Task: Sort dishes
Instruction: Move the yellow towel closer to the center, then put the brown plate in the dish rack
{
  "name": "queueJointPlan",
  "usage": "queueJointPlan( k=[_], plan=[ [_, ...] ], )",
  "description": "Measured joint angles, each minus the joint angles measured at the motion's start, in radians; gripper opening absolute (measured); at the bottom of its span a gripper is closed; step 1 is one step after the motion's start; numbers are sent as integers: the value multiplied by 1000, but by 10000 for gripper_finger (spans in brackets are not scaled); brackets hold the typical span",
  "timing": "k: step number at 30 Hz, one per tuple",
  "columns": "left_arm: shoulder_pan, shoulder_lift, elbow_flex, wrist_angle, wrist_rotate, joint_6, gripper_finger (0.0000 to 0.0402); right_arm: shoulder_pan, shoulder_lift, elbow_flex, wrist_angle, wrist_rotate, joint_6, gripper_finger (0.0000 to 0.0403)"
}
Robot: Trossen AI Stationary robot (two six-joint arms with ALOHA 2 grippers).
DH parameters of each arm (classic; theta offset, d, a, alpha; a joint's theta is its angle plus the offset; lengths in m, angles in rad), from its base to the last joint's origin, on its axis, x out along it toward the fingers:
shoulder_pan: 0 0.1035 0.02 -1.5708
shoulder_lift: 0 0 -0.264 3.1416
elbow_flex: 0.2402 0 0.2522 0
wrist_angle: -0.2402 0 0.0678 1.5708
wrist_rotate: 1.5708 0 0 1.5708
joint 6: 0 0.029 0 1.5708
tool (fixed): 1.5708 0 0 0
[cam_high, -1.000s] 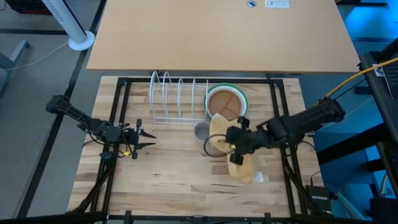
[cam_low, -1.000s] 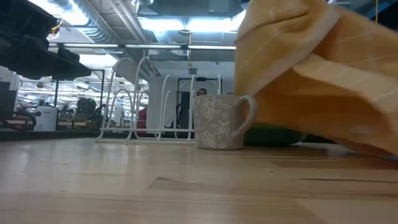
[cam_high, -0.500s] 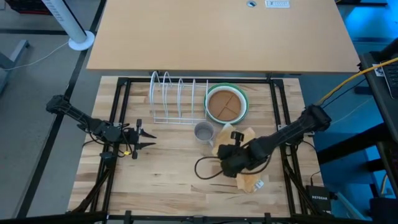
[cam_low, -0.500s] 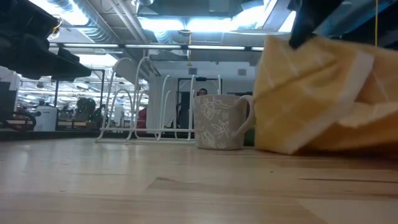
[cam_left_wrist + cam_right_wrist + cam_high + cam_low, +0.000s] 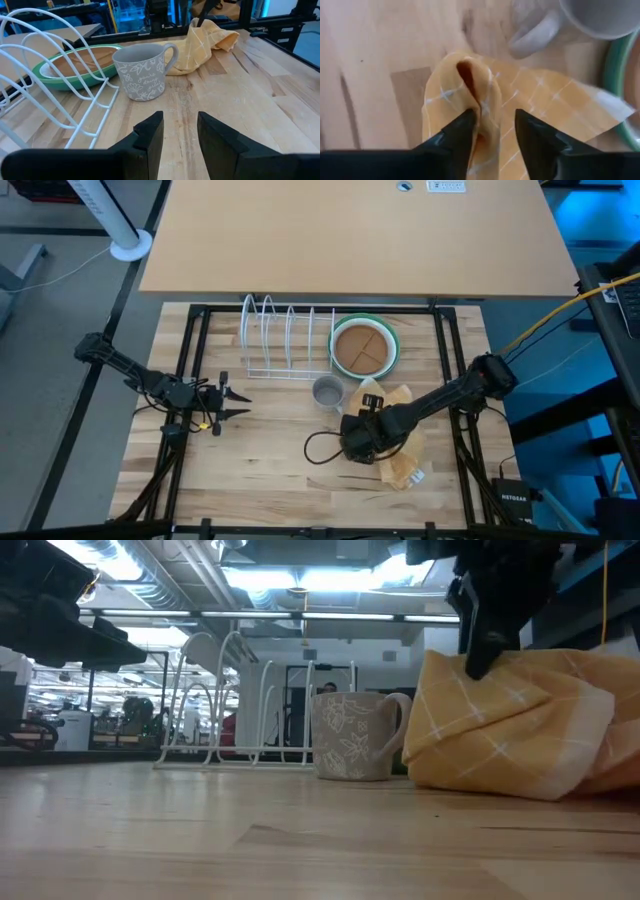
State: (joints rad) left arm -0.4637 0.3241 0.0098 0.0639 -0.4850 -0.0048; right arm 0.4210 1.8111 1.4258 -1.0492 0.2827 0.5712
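No plates racked yet: brown wooden plate (image 5: 361,349) sits inside green plate (image 5: 389,330), at 3 o'clock of wire rack (image 5: 285,335). My right pincer (image 5: 352,442) straddles yellow cloth (image 5: 398,457), fingers apart; left pincer (image 5: 243,402) waits, parted, empty.

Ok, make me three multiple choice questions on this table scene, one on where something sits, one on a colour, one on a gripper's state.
1. Where does the grey mug stand?
A. inside the wire rack
B. between the white wire rack and the yellow cloth
C. on the plates

2. What colour is the top plate of the stack?
A. brown
B. white
C. teal

3. How is the right gripper?
A. shut on the mug
B. out of view
C. open over the cloth

Answers: B, the high view shows it on bare table between them; A, a brown wooden plate lies on top; C, its fingers straddle a cloth fold.
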Motion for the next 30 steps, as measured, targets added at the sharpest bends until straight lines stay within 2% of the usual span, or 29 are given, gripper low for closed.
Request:
queueJointPlan(
  k=[6,10,12,14,19,21,24,30],
  plan=[
    [0,0,0,0,0,0,113,-61,-2,52,-59,-261,0,180],
    [0,0,0,0,0,0,113,-97,-2,131,-190,-328,-1,181],
    [0,0,0,0,0,0,113,-111,-2,172,-267,-298,-22,181],
    [0,0,0,0,0,0,113,-124,-2,214,-339,-220,-59,181],
    [0,0,0,0,0,0,113,-160,-3,271,-383,94,-160,182],
    [0,0,0,0,0,0,113,-189,-3,272,-371,182,-201,182],
    [0,0,0,0,0,0,113,-258,-3,261,-355,184,-280,182],
    [0,0,0,0,0,-146,113,-432,-2,212,-363,59,-423,182]
  ],
)
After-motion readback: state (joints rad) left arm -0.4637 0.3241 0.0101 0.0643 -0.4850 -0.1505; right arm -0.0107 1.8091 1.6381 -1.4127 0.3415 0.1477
